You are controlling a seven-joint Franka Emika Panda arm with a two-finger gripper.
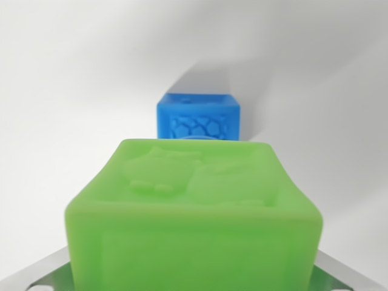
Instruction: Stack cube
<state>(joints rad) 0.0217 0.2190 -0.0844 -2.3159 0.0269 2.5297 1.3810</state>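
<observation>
A green cube [194, 212] with a raised figure on its top face fills the lower half of the wrist view, very close to the camera. It sits between the grey metal fingers [42, 273] of my gripper [194, 270], which press against both of its sides, so the gripper is shut on it. Beyond it, above the middle of the view, a blue cube [199, 118] with a pebble pattern on its front stands on the white surface. The green cube hides the blue cube's lower edge. How far apart the two cubes are cannot be told.
A plain white surface [73, 91] surrounds both cubes. The blue cube casts a soft shadow behind it and to the wrist view's right.
</observation>
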